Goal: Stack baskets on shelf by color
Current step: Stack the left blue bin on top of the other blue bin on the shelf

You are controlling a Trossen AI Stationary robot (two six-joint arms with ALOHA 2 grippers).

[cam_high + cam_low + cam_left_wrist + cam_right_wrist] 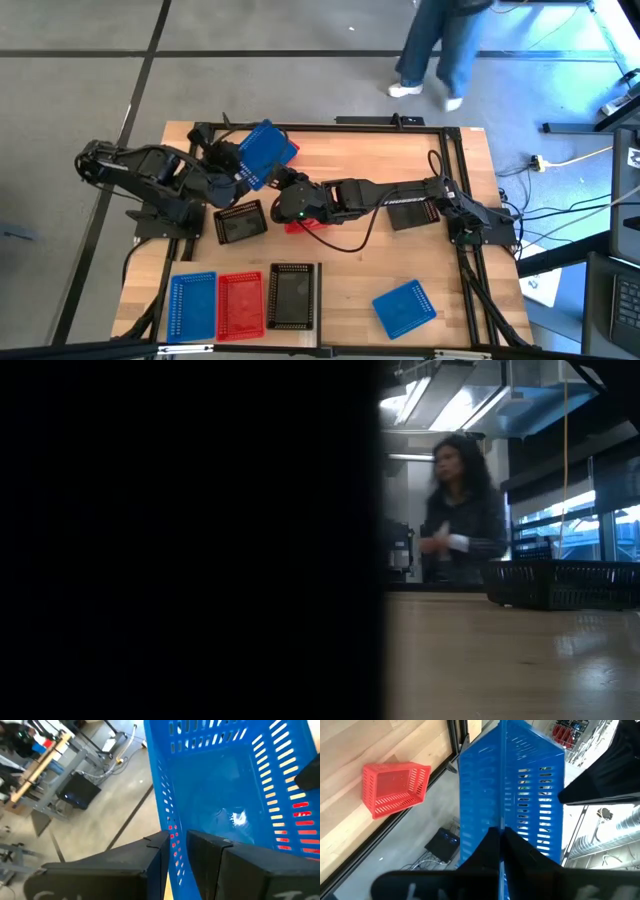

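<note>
From above, the left end effector (pixel 243 172) and the right end effector (pixel 283 186) meet at one blue mesh-walled plastic basket (pixel 267 152), raised and tilted near the far edge of the plank-patterned wooden table (pixel 350 270). The left wrist view shows the left fingers (pixel 155 855) part open either side of that basket's wall. The right wrist view shows the right fingers pressed together on the basket's rim (pixel 506 780).

Nearer than the lifted basket, a black basket (pixel 240 221) sits beside a red basket (pixel 305 222) partly hidden under the right arm. The right wrist view shows a red basket (pixel 395 787).

Along the near edge stand a blue basket (pixel 192 305), red basket (pixel 240 303), black basket (pixel 292 296), then a lone blue basket (pixel 405 307).

The low view shows a person (pixel 460 510).
</note>
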